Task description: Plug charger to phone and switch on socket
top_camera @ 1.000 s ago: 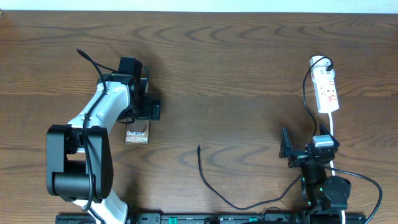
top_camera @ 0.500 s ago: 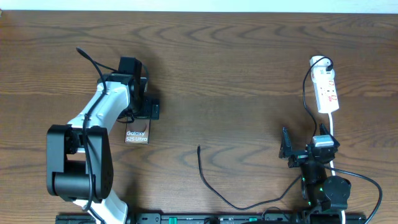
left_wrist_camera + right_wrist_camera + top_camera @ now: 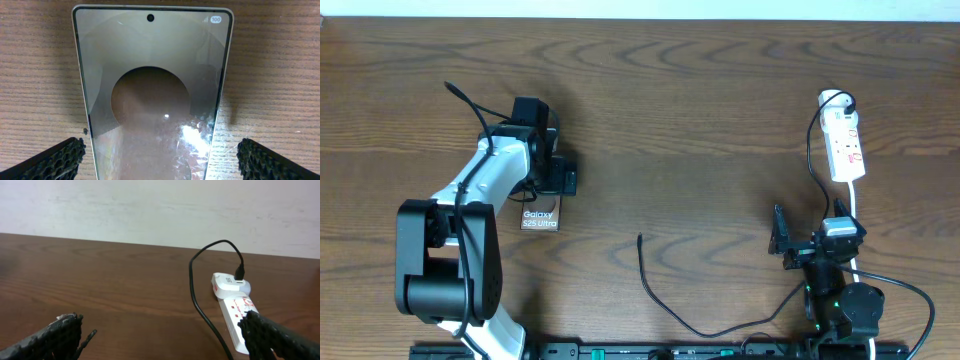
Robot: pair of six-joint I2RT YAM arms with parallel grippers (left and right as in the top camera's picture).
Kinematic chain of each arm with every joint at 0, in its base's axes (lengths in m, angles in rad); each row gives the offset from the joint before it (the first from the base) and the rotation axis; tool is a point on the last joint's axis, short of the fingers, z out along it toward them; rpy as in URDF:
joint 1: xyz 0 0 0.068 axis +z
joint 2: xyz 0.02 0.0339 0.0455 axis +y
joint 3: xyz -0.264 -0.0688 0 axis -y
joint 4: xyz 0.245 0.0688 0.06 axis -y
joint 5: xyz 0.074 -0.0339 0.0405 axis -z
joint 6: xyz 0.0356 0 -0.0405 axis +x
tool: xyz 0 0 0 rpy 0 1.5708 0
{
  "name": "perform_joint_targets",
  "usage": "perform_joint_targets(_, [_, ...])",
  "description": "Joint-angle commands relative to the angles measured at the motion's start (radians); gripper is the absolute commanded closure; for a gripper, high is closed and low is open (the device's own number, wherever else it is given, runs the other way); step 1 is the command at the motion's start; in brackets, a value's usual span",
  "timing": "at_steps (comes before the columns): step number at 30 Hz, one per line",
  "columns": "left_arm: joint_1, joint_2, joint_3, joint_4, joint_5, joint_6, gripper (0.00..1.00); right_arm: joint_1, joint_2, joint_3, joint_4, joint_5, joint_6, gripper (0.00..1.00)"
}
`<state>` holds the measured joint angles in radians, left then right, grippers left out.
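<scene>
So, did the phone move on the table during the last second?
No. The phone lies where it was, its lettering equally far left of the charger's tip, which also stayed put.

Dark wooden table (image 3: 700, 110), pale wall (image 3: 150, 210) behind

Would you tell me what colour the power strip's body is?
The power strip is white with red marks, clearest in the overhead view.

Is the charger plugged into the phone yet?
Not plugged in. The charger ends loose on the table, well apart from the phone; the overhead view shows wood between them.
</scene>
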<state>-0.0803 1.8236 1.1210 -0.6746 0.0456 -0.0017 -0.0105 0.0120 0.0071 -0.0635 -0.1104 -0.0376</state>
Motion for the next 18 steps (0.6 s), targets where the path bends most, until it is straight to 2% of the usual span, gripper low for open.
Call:
perform_joint_targets(1, [0.003,0.0,-0.006,0.003,-0.04,0.009,0.0,0.005,-0.006,-0.002,-0.004,0.006,-0.012,0.01])
perform_joint_targets(18, [0.003,0.0,-0.053,0.025,-0.039,0.005,0.0,0.005,-0.006,-0.002,-0.004,0.007,-0.012,0.01])
